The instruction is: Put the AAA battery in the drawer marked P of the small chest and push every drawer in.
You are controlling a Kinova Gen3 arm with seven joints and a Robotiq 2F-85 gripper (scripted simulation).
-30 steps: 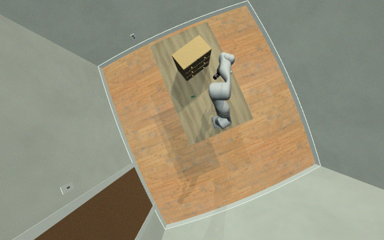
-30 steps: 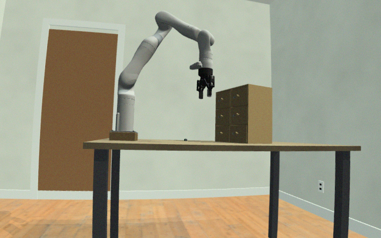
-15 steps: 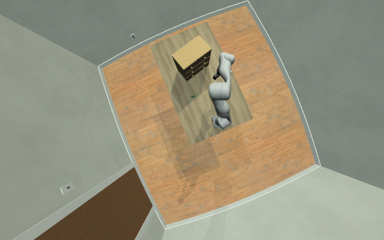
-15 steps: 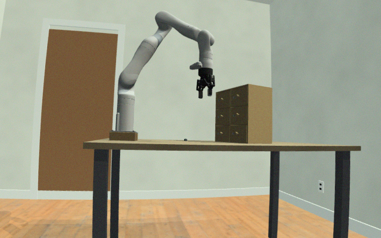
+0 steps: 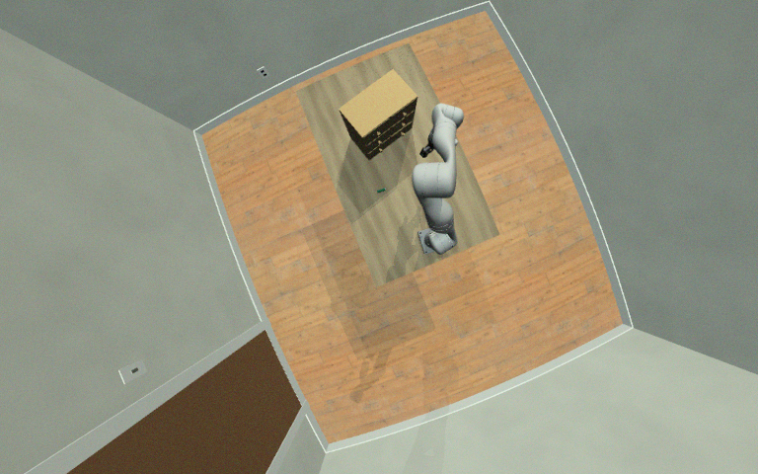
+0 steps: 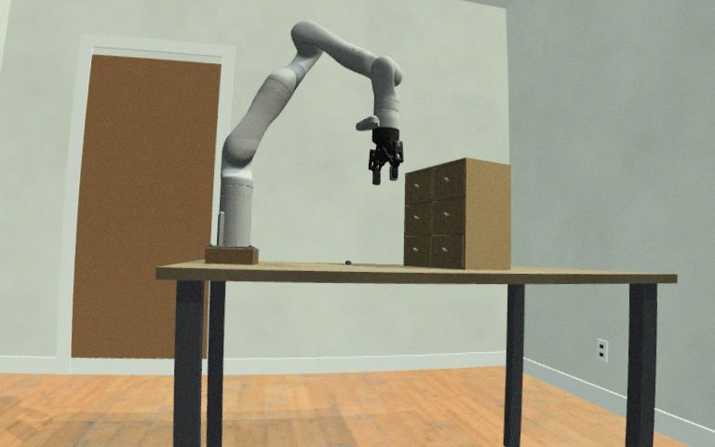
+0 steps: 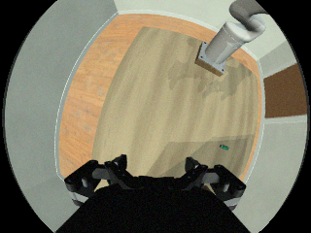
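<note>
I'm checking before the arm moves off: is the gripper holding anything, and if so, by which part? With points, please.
Nothing is held: the gripper (image 5: 425, 150) (image 6: 385, 176) (image 7: 155, 163) is open, and the green battery (image 5: 381, 191) (image 6: 348, 262) (image 7: 224, 147) lies on the table (image 5: 357, 200) (image 6: 422, 274) (image 7: 146, 102).

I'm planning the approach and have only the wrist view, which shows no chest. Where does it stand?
Observer: The chest stands upright on the table, its drawer fronts facing the side where the green battery lies.
Operator: Any drawer out?
Observer: The exterior view shows six drawers, two columns of three, all looking pushed in. I can't read which is P.
Operator: And my gripper?
Observer: The gripper is open, pointing down, well above the table.
</note>
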